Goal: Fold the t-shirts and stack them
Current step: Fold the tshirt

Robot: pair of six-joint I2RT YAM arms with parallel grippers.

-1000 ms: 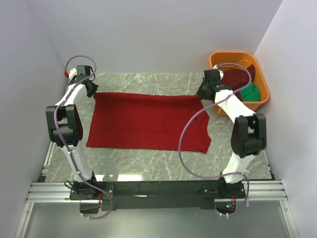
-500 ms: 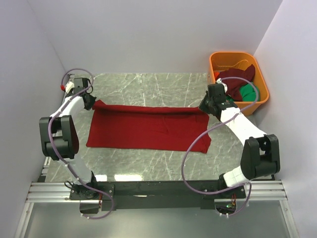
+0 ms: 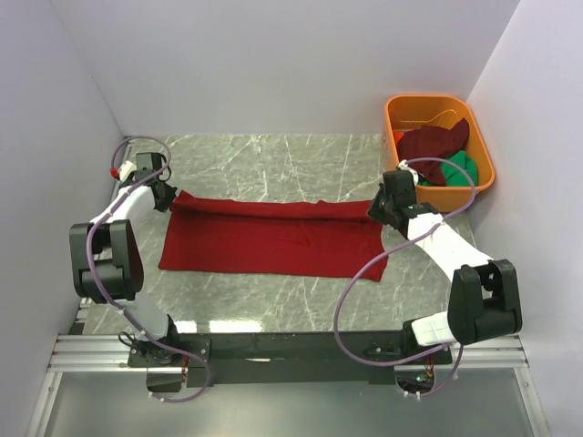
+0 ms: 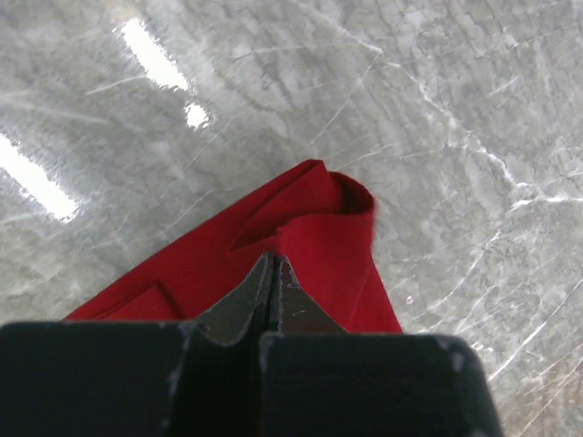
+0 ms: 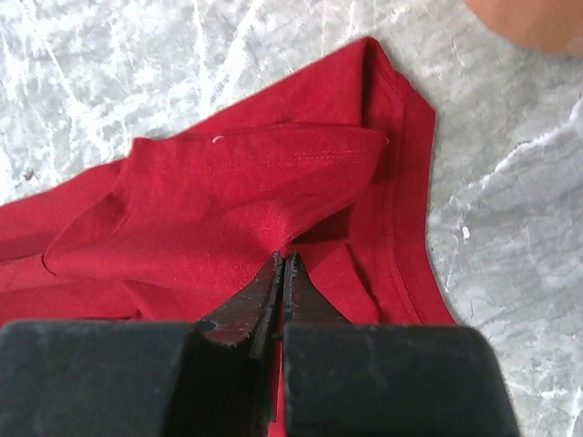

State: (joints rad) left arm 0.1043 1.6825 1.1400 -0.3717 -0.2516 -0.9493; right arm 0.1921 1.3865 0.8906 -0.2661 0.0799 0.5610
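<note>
You have four shirts to count: one red shirt (image 3: 273, 238), one maroon shirt (image 3: 435, 141), one green shirt (image 3: 461, 168), one orange-red shirt. Add one tub (image 3: 428, 98), one table (image 3: 273, 155), and two grippers: left gripper (image 4: 273, 273), right gripper (image 5: 282, 269).

Likely lab: bare white walls (image 3: 291, 64)

orange tub (image 3: 424, 107) near right claw (image 3: 376, 212), walls (image 3: 46, 164) flanking

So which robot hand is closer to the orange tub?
The right one. The right gripper pinches a corner of the red shirt just beside the orange tub; the left gripper holds the shirt's other corner, far across the table.
</note>
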